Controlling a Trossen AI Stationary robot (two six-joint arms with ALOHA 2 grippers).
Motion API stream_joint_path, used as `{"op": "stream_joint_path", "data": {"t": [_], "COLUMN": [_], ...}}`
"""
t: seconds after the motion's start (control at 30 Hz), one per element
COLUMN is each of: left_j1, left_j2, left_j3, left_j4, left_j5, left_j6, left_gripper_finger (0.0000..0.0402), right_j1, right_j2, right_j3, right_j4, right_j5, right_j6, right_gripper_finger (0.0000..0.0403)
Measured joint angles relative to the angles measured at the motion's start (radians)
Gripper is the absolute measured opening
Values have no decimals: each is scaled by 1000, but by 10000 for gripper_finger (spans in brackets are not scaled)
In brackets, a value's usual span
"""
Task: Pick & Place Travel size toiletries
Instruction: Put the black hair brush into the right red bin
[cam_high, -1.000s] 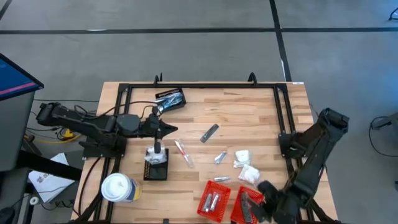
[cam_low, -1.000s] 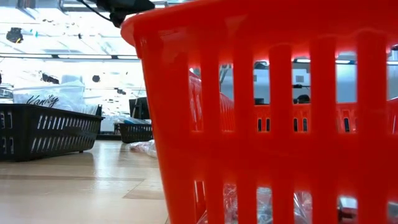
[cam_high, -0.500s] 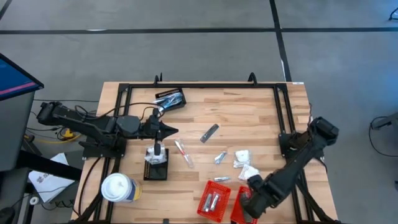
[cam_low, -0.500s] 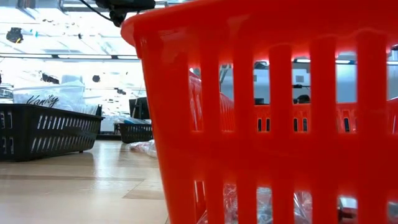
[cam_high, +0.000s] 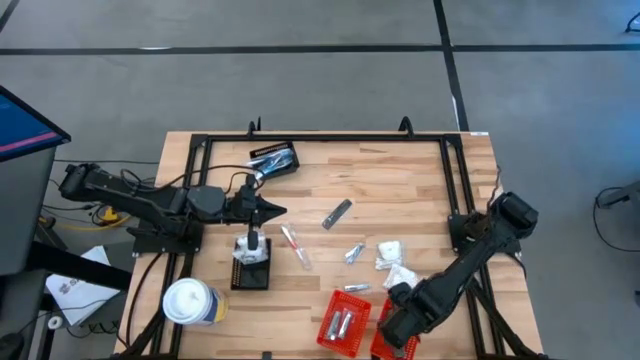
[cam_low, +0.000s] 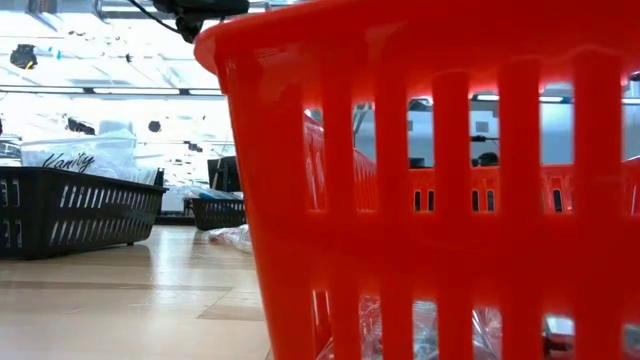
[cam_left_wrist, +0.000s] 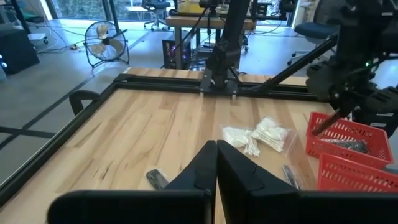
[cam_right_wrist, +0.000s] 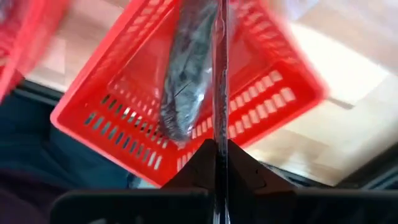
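The right gripper hangs over the red slotted plastic basket at the high view's lower right, fingers pressed together with a thin clear-wrapped item between them. The dark grey wrapped toiletry packet lies inside, just beyond the fingertips. The held item should drop into the basket as the fingers open. The left gripper, fingers together, waits centre-left above the bench.

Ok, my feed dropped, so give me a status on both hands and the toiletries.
Right hand shut, above red basket holding dark sachet. Left hand shut, idle. White packets on the table, nothing blocking.
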Motion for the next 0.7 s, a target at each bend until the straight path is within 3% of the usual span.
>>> {"op": "stream_joint_path", "data": {"t": [0.23,0.37,0.7], "left_j1": [-4,-4,-4], "left_j2": [0,0,0], "left_j3": [0,0,0], "left_j4": [1,1,0], "left_j5": [0,0,0], "left_j6": [0,0,12], "left_gripper_finger": [3,3,3], "right_j1": [-34,-56,-69], "right_j2": [53,53,53], "right_j3": [1,1,31], "right_j4": [43,36,67], "right_j5": [-19,-13,-22], "right_j6": [-115,-152,-230], "right_gripper_finger": [10,32,183]}}
